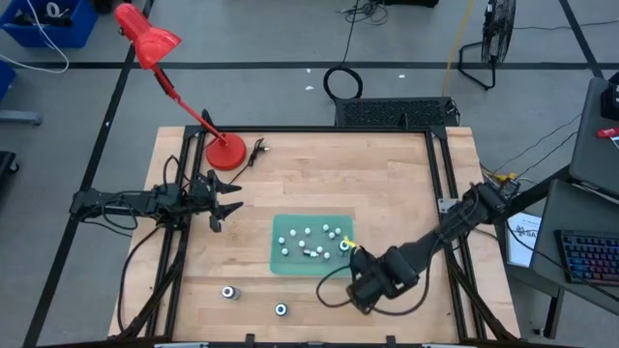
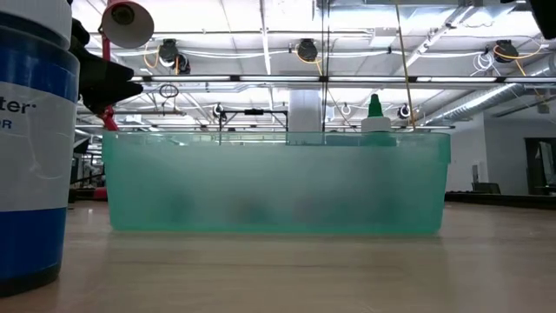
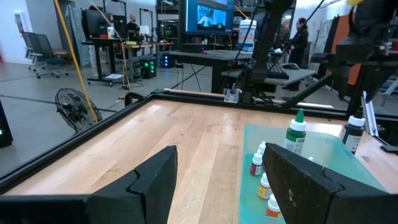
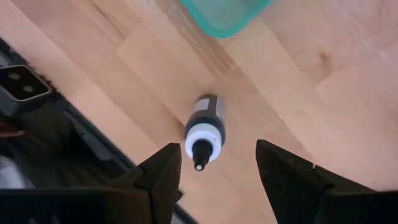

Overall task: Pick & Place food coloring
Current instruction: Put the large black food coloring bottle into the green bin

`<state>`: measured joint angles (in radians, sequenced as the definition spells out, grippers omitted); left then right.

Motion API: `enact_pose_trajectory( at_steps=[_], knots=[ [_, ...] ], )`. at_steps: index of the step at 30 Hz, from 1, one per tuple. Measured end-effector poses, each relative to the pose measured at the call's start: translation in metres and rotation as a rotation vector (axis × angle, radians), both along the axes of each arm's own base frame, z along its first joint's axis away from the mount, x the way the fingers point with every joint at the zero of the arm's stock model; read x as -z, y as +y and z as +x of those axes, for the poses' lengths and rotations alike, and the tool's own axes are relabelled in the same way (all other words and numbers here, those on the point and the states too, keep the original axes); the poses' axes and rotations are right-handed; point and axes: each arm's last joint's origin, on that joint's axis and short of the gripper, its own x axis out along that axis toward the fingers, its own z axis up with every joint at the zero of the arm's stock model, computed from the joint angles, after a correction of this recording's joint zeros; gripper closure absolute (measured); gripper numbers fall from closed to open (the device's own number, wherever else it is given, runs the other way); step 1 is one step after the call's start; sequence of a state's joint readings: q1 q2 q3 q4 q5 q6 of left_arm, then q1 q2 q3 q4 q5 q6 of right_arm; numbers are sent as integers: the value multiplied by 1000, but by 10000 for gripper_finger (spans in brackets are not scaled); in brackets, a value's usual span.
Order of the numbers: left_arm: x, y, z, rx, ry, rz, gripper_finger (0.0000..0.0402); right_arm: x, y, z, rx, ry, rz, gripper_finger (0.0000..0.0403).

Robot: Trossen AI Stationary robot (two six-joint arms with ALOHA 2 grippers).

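Several tiny whitish bottles stand in a shallow green tray at the table's middle. The left wrist view shows a green-capped bottle, a dark bottle and small white-capped ones there. Two bottles stand on their bases on the bare wood near the near edge, one farther left than the other. My right gripper hangs open above the table, right of these; its wrist view looks down on one white-topped bottle ahead of the open fingers. My left gripper waits open, left of the tray.
A red desk lamp stands at the table's far left, its head reaching out past the table. A blue-and-white labelled bottle looms close in the low view, left of the tray. Bare wood lies around the tray.
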<state>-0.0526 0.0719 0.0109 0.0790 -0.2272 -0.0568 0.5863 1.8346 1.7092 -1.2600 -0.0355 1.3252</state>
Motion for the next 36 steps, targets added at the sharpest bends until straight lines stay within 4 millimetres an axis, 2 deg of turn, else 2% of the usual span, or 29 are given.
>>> enact_pose_trajectory(
  at_steps=[7,16,20,29,36],
  knots=[
    [0,0,0,0,0,0,160,14,14,-1,-7,25,-25,207],
    [0,0,0,0,0,0,160,31,23,6,-18,44,-38,207],
    [0,0,0,0,0,0,160,35,24,5,-20,43,-38,207],
    [0,0,0,0,0,0,160,58,23,0,-28,83,-30,207],
    [0,0,0,0,0,0,160,58,24,1,-31,79,-16,212]
  ],
)
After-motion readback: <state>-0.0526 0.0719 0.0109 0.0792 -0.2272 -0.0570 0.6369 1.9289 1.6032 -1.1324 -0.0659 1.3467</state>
